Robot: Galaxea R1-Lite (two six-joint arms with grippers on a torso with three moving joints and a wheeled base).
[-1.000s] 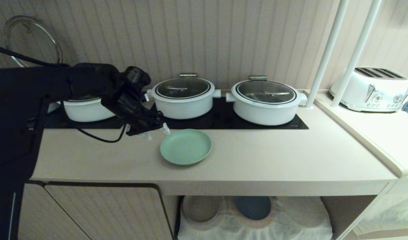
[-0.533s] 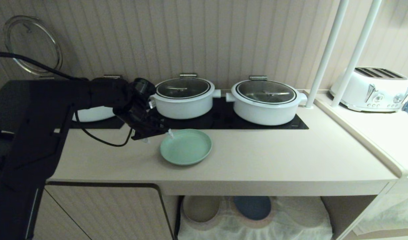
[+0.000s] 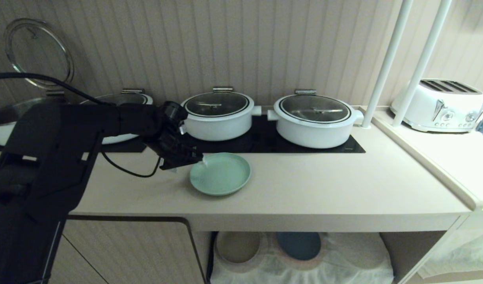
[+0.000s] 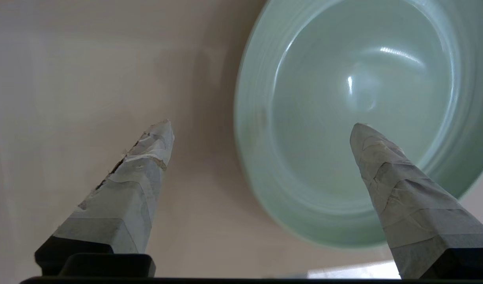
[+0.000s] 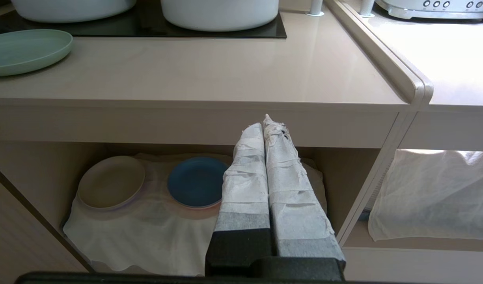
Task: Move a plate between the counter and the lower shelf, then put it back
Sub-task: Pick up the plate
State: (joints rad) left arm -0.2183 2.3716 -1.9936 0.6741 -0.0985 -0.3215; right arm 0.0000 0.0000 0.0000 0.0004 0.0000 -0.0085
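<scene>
The pale mint-green plate point(image 3: 221, 174) lies flat on the beige counter point(image 3: 324, 185), in front of the middle pot. My left gripper point(image 3: 190, 165) is open at the plate's left rim. In the left wrist view the left gripper point(image 4: 262, 126) straddles that rim. One taped finger point(image 4: 399, 189) is over the plate point(image 4: 355, 79) and the other finger point(image 4: 135, 177) is over the bare counter point(image 4: 87, 79). Nothing is gripped. My right gripper point(image 5: 265, 120) is shut and empty, parked low in front of the lower shelf point(image 5: 146, 232). The plate point(image 5: 24, 49) also shows there, on the counter point(image 5: 225, 71).
Three white lidded pots point(image 3: 217, 116) stand on the black hob behind the plate. An off-white plate point(image 3: 237, 246) and a blue plate point(image 3: 298, 244) lie on the shelf's white cloth point(image 3: 344, 256). White poles point(image 3: 387, 59) and a toaster point(image 3: 442, 104) are at the right.
My left arm has sunk lower and pushed slightly right toward the plate. Its jaws have opened wider, and one fingertip now reaches over the plate's left rim. The plate has not moved.
</scene>
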